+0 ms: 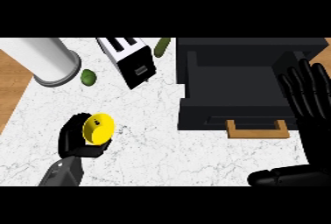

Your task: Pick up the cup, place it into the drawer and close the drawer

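Note:
A yellow cup (99,128) is held on its side in my left hand (76,139), whose black fingers curl round it above the marble counter (149,148) at the lower left. The black drawer (233,87) stands pulled open at the right, with a wooden handle (256,130) on its front. My right hand (310,109) is open with straight fingers pointing up, at the right side of the drawer, overlapping its right wall. The drawer's inside looks dark with nothing visible in it.
A white toaster (129,59) lies at the top centre. A large grey cylinder (48,59) stands at the top left. A green lime (89,77) lies beside it, and a green cucumber (161,46) sits right of the toaster.

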Controlling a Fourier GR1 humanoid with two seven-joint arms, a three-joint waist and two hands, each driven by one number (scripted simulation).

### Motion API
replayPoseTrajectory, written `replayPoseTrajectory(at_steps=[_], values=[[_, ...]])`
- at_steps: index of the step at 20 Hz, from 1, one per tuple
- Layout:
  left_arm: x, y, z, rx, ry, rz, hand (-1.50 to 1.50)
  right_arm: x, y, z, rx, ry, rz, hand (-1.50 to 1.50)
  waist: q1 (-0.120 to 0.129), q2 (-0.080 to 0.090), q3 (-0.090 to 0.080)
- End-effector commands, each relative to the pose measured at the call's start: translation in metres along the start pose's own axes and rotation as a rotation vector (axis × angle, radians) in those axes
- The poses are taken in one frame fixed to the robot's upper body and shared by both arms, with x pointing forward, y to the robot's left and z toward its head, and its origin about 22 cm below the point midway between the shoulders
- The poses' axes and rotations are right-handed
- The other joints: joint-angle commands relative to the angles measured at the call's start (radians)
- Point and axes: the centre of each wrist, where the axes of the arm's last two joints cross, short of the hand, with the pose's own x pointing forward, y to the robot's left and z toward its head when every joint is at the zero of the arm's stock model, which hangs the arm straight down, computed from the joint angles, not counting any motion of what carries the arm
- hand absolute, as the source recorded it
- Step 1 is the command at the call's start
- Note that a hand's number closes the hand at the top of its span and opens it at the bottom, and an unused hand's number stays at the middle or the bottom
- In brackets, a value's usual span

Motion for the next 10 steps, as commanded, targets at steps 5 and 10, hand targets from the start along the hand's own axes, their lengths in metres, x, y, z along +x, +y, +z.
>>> replayPoseTrajectory(at_steps=[5,10], values=[[0.027,-0.019,-0.033,-0.150,-0.146,0.106,1.50,0.006,-0.015,-0.002,-0.005,0.002,0.013,-1.50,0.004,-0.002,0.001],[0.049,-0.066,-0.041,-0.248,-0.152,0.102,1.50,-0.005,-0.003,0.009,-0.010,0.019,0.002,-1.50,0.005,-0.003,0.001]])
